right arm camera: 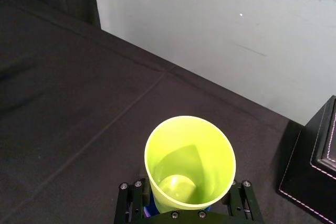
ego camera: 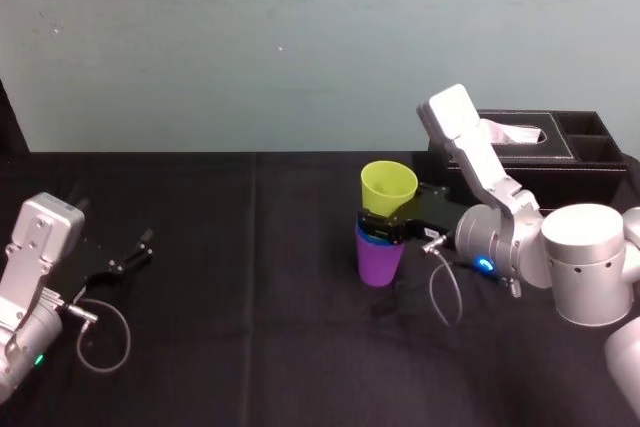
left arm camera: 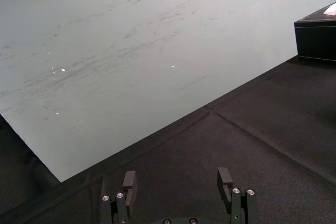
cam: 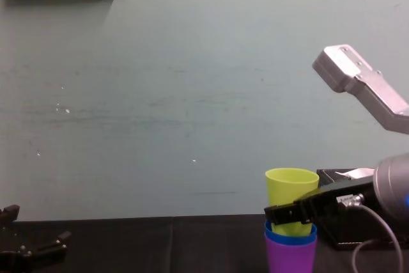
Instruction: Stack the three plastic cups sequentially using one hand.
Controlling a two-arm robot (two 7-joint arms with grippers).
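Right wrist view looks down on the right gripper (right arm camera: 186, 205). Its black fingers (right arm camera: 129, 199) press against either side of the yellow-green cup (right arm camera: 190, 156), clamped low on its wall. The fingertips are hidden behind the cup, the gripper body is cut off by the picture's edge, and a sliver of blue shows beneath the cup beside one finger.

In the head view this gripper reaches in from the right and crosses the stack. It covers the lower part of the yellow-green cup and most of the blue cup (ego camera: 372, 241), of which a thin band is visible. The yellow-green cup rises above the fingers, mouth up, nested in the blue cup. The blue cup sits in the purple cup (ego camera: 380, 263), just below the gripper. The purple cup stands on the black-clothed table (ego camera: 250, 347) near its middle. In the chest view its base is cut off at the lower edge.

A black leather tissue box (ego camera: 545, 147) stands just behind the right arm, partly hidden by it. The left gripper (ego camera: 125, 259) rests well apart at the table's left side. Its fingers are spread wide with nothing between them.
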